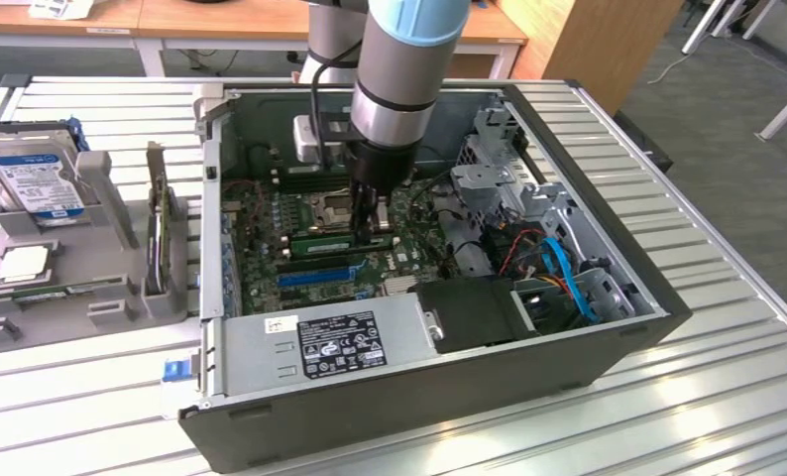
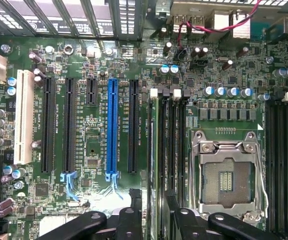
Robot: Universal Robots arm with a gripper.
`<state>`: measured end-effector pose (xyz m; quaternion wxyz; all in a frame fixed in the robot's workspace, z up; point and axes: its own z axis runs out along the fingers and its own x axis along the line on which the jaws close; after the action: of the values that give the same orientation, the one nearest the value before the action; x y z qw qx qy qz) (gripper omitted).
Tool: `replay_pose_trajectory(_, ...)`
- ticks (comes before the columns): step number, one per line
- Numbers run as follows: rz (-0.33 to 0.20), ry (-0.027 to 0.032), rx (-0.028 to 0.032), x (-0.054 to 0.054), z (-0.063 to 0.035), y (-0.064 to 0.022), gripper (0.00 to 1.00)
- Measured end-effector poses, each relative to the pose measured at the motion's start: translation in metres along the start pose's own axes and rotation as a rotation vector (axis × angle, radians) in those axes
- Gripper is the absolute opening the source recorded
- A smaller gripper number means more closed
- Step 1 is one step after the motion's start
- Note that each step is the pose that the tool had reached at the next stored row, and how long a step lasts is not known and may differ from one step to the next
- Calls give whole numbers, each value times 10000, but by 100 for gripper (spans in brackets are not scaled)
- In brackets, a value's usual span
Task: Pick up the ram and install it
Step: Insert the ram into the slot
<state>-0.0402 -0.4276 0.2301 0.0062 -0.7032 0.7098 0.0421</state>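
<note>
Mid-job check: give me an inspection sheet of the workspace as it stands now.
Surface: slatted metal table carrying an open computer case.
Job's things: ram lying along the memory slots beside the empty processor socket; full seating cannot be told.
Clutter: grey fixture holding a hard drive, on the exterior view's left.
Grippers: gripper directly over the ram, jaws apart.
Cables: blue and red cables inside the case, away from the ram.
Surroundings: wooden desks behind the table.

The tabletop is ribbed, shiny bare metal. The computer case is matt dark metal; its slots are smooth black plastic.
</note>
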Motion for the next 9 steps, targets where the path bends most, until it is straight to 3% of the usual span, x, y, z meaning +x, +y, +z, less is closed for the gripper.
replay_pose_trajectory(9, 0, 1, -1, -9, -130, 7, 31)
